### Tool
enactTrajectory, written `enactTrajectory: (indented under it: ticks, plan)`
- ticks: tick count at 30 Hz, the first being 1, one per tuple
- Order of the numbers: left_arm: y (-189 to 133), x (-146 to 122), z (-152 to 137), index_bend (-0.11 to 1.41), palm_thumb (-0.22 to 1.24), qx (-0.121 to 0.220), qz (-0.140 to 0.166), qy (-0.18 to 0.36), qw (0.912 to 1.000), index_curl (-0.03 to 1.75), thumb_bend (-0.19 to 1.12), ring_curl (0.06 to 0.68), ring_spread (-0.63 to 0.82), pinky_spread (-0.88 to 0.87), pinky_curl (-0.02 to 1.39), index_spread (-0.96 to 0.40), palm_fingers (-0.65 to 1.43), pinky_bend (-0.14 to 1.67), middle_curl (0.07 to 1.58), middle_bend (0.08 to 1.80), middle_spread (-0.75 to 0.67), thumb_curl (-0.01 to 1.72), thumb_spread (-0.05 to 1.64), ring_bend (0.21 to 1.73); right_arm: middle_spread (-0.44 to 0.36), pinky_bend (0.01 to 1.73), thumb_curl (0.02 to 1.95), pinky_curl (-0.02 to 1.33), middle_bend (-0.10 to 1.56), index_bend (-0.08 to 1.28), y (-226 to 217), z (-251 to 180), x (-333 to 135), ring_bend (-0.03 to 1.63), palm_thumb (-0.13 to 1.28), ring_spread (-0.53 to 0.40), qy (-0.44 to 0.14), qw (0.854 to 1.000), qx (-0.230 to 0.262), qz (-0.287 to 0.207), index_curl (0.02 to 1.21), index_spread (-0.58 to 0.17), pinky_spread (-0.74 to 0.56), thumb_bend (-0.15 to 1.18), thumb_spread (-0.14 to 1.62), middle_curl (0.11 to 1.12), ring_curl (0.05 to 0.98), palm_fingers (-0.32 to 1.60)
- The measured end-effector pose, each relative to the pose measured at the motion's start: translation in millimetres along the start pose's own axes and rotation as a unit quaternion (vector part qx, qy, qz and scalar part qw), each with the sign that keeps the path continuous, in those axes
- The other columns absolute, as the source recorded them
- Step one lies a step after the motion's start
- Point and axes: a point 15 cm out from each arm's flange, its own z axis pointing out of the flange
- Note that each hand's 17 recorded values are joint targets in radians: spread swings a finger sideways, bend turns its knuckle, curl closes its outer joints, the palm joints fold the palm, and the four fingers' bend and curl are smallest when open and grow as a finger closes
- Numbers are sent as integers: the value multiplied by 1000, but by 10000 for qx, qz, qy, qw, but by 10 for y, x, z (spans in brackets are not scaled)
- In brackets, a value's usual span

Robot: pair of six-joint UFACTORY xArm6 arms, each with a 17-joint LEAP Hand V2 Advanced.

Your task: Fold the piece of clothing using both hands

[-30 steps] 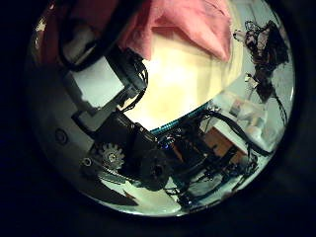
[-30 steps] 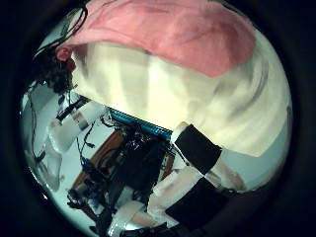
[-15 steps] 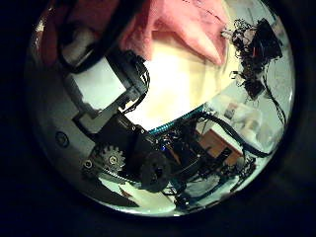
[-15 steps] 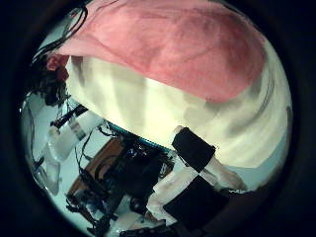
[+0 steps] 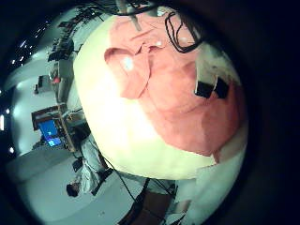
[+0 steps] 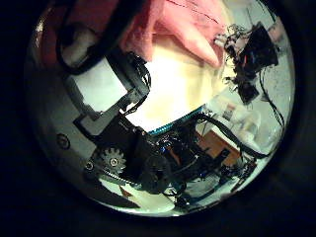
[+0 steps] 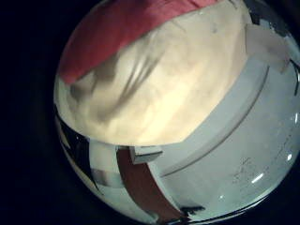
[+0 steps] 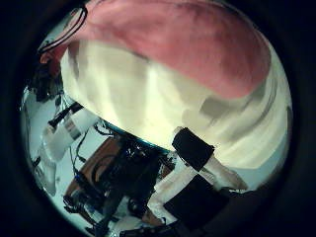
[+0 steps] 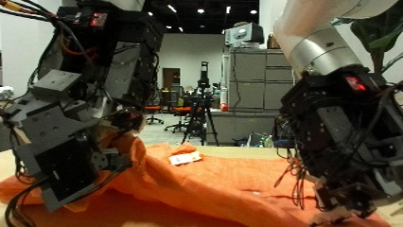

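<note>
An orange garment lies spread over the table, with a white tag showing. My left hand is low at one end of it, and a fold of cloth rises beside its curled fingers. The left thumb side palm view shows cloth draped at a finger. The left little finger side palm view shows the garment spread on the pale tabletop. My right hand hangs over the other end, fingers relaxed and pointing down. The right thumb side palm view shows the cloth below the palm.
The pale tabletop runs past the garment to its edge. Grey cabinets and stands are in the room behind the table.
In the right thumb side palm view the cloth fills more of the picture, so that palm has come closer. In the left thumb side palm view the cloth edge has shifted.
</note>
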Motion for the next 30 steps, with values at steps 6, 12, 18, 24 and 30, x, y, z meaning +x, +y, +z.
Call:
enactTrajectory:
  ticks: [6, 12, 18, 24, 30]
  plan:
    - [-4, 0, 2, 426, 677, -8, 1, 0, 10000, 810, 202, 423, -568, -710, 459, -667, 1203, 1080, 551, 1021, -511, 1477, 1162, 954, 22, 301, 318, 314, 219, 161, 11, 31, -37, 345, 531, 133, 34, 10000, -42, 56, 278, -228, 224, -27, 1097, 372, 263, 165]
    - [8, 3, 1, 420, 670, -32, -9, 7, 10000, 817, 206, 424, -565, -709, 458, -669, 1204, 1080, 548, 1022, -509, 1511, 1157, 959, 11, 272, 318, 305, 231, 168, -127, -12, -29, 357, 541, 120, 73, 9996, 240, 152, 287, -218, 218, -19, 1085, 376, 265, 210]
    - [12, 1, -4, 415, 665, -39, -10, 7, 10000, 824, 210, 423, -564, -708, 457, -672, 1205, 1080, 547, 1030, -505, 1541, 1153, 959, -22, 217, 336, 290, 275, 170, -215, -52, -41, 389, 611, 62, 137, 9987, 421, 234, 297, -216, 202, -12, 1069, 391, 271, 287]
    - [18, 8, -3, 411, 661, -51, -3, 3, 10000, 829, 213, 423, -564, -711, 458, -674, 1205, 1084, 545, 1034, -502, 1567, 1149, 960, -88, 177, 360, 267, 327, 195, -231, -40, -118, 478, 696, -65, 215, 9989, 391, 113, 324, -248, 120, -10, 1037, 417, 294, 428]
    - [20, -2, -17, 407, 657, -54, -29, 5, 10000, 833, 216, 422, -564, -712, 458, -676, 1206, 1084, 543, 1044, -501, 1588, 1145, 960, -180, 252, 383, 260, 421, 204, -241, -35, -121, 632, 796, -231, 217, 9990, 364, 136, 365, -328, -105, -6, 1004, 475, 342, 723]
